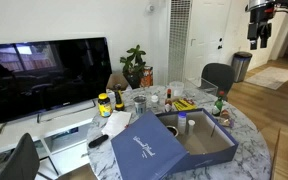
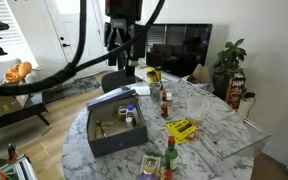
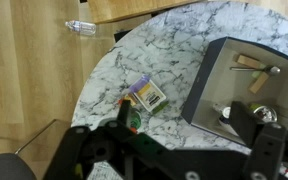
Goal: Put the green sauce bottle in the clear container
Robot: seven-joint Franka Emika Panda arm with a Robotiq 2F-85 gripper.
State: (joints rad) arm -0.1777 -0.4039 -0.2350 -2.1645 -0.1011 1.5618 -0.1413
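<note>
The green sauce bottle [image 2: 170, 155], slim with a reddish top, stands near the marble table's edge; it also shows in an exterior view [image 1: 220, 103]. In the wrist view the bottle [image 3: 134, 119] lies half hidden behind my left finger. My gripper [image 3: 183, 113] is open and empty, high above the table in both exterior views [image 1: 259, 35] [image 2: 121, 45]. I cannot pick out the clear container for sure. A transparent shape shows at the table's edge [image 2: 227, 148] and in the wrist view [image 3: 81, 28].
A large open navy blue box [image 2: 114, 125] [image 3: 199, 85] [image 1: 209, 150] with small items inside fills the table's middle. A yellow-purple packet [image 3: 147, 95] lies beside the bottle. Jars, a red-brown sauce bottle [image 2: 167, 104] and a grey cup [image 1: 139, 103] stand at the back. Chairs and a TV surround the table.
</note>
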